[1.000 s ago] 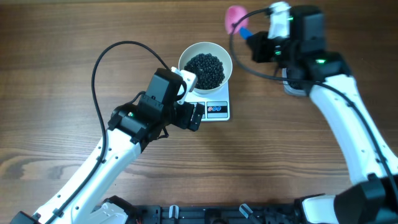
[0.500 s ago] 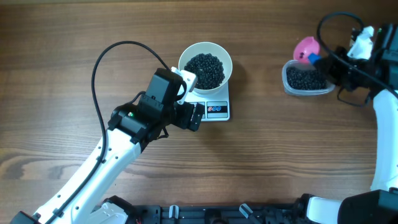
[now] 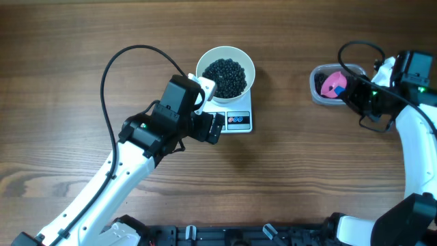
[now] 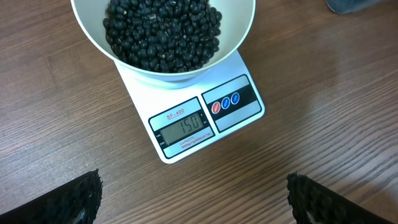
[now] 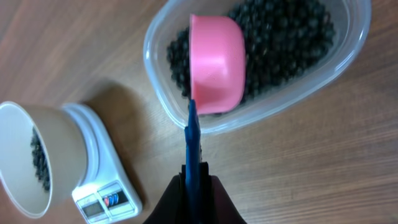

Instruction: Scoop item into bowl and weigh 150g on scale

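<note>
Brown wood-grain table (image 3: pixel 68 41), matte and streaked, carries everything. The widest thing on it is the round white bowl (image 4: pixel 241 30), smooth-sided and glossy. It is heaped with small, shiny black beans (image 4: pixel 161 31) and stands on the scale (image 4: pixel 146 102). The scale is a white rectangular plastic slab with rounded corners, a grey display reading 150 and a red and two blue buttons on a black patch.

The left gripper (image 4: pixel 194 186) is spread as wide as it goes and holds nothing. Its black ribbed pads show at the lower corners of the left wrist view. The bowl lies at 12 o'clock from it and the scale's front edge just ahead of it, untouched.

At 3 o'clock from the bowl in the overhead view, well apart, is a clear rounded-rectangular plastic tub (image 5: pixel 273 106) with more beans. The right gripper (image 5: pixel 198 193) is clamped tight on the thin blue handle (image 5: pixel 193 149) of a pink plastic scoop (image 5: pixel 214 62). In the right wrist view the scoop's cup sits at 12 o'clock from the fingers, inside the tub over the beans. Overhead, the bowl lies at 9 o'clock from this gripper.
</note>
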You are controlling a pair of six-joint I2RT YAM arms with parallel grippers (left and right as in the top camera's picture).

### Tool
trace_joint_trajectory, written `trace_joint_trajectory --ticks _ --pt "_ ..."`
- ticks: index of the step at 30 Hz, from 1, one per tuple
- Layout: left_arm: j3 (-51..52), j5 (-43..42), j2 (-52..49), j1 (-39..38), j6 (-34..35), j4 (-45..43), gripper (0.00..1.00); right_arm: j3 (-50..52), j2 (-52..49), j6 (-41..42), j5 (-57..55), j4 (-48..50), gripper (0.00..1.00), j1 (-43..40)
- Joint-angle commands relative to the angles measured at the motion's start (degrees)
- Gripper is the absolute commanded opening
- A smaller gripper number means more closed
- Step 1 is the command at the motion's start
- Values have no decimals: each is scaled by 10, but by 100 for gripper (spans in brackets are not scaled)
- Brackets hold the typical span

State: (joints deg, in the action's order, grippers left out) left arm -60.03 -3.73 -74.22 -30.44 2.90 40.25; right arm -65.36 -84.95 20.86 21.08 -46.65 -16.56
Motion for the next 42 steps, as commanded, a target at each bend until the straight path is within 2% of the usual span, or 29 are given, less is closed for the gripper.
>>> trace_joint_trajectory --ticks 1,3,4,5,7,8,9,12,17,21,25,29,37,42 --pt "3 4 -2 -1 6 -2 100 43 -2 23 -16 42 4 -1" --pt "3 4 -2 -1 6 -2 100 49 -2 23 -19 63 8 -1" --pt "3 4 -2 -1 6 -2 100 49 -2 23 -19 69 22 -1" --pt "3 4 -2 -1 6 -2 100 49 -2 27 -21 71 47 -1" --pt "3 4 -2 -1 6 -2 100 49 -2 43 -50 68 60 -1" --pt "3 4 -2 -1 6 -2 100 49 -2 52 -64 65 85 -1" --pt "3 4 -2 -1 6 -2 100 49 -2 53 -70 63 100 -1" --pt "3 4 -2 -1 6 -2 100 48 0 90 -118 50 100 -1" --pt "3 4 -2 -1 6 -2 100 32 45 92 -164 -5 100 -1" --pt "3 4 -2 -1 6 -2 100 31 162 95 -120 -10 100 1" --pt "3 4 -2 -1 6 -2 100 31 340 92 -121 -80 100 4" --pt "3 4 -2 -1 6 -2 100 31 439 93 -121 -163 100 4" --pt "3 4 -2 -1 6 -2 100 31 444 93 -121 -183 100 4" --pt "3 4 -2 -1 6 -2 100 31 443 45 -173 -206 100 4"
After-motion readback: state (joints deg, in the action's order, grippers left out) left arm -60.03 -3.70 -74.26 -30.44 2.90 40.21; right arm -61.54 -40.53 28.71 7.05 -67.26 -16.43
